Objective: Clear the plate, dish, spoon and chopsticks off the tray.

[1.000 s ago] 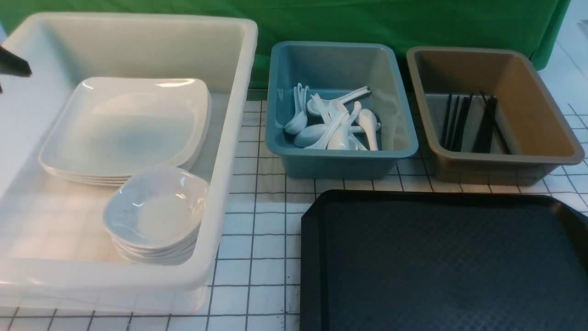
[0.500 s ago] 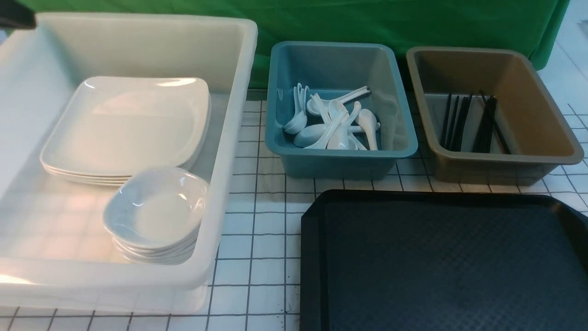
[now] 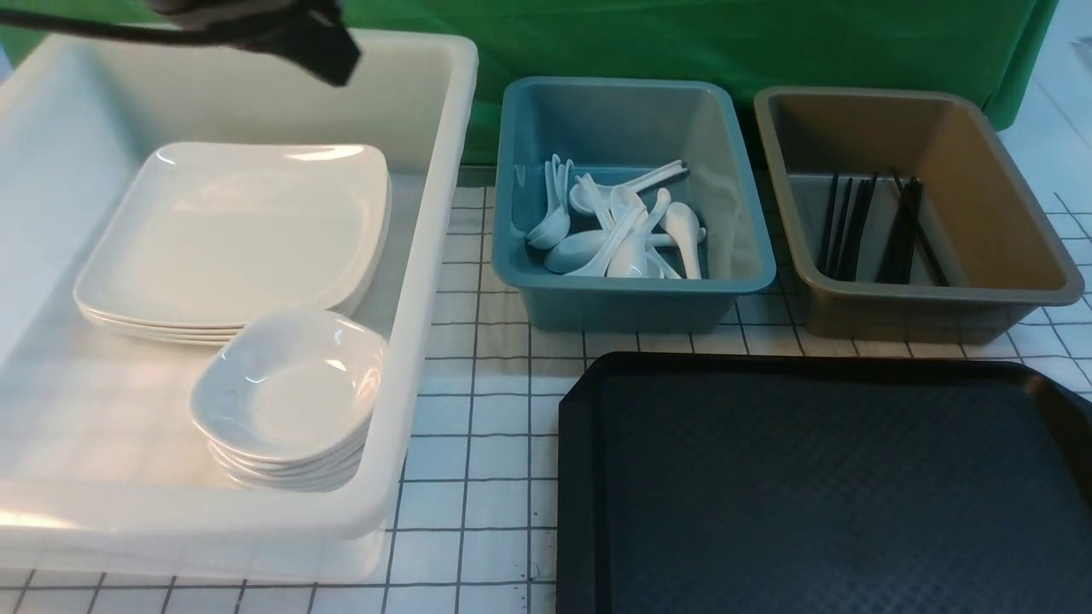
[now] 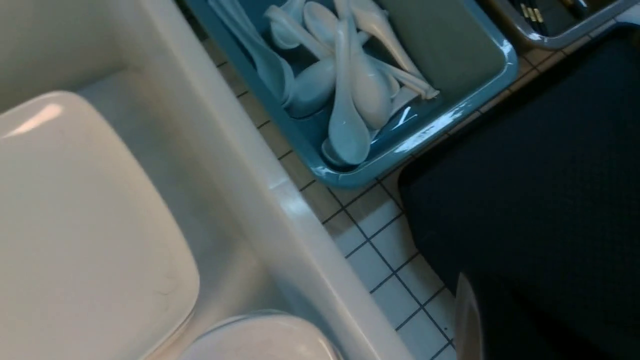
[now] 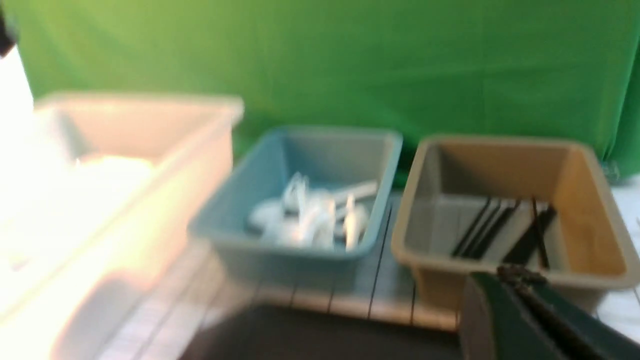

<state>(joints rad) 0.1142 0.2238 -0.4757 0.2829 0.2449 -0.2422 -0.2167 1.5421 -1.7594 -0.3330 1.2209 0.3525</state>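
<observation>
Tableware lies sorted into three tubs, all of it off the tray (image 3: 819, 486), which sits on the gridded table (image 3: 478, 426) nearest the robot, toward its right.

The plate (image 3: 239, 230) tops a stack in the far half of the white tub (image 3: 426, 256) on the left. The dish (image 3: 286, 392) tops a smaller stack just in front of it, against the tub's right wall. The spoons (image 3: 614, 230) are heaped in the blue tub (image 3: 631, 294) in the middle, and which one belongs to the task cannot be told. The chopsticks (image 3: 879, 226) lie among other black sticks on the floor of the brown tub (image 3: 1015, 222) on the right, before the green cloth (image 3: 682, 43).

The left gripper (image 3: 333, 60) shows in the front view as a dark, blurred shape high over the white tub's far rim. It is above and beyond the plate and well apart from it. Its jaws are closed, and nothing can be seen in them. Its wrist camera looks down past the plate's corner and the tub wall to the spoons and the tray's edge.

The right gripper (image 5: 520, 310) appears only in its own blurred wrist view, with dark fingers pressed together and nothing between them. It is raised over the tray on the near side of the brown tub. The chopsticks lie beyond it inside that tub, apart from the fingers.
</observation>
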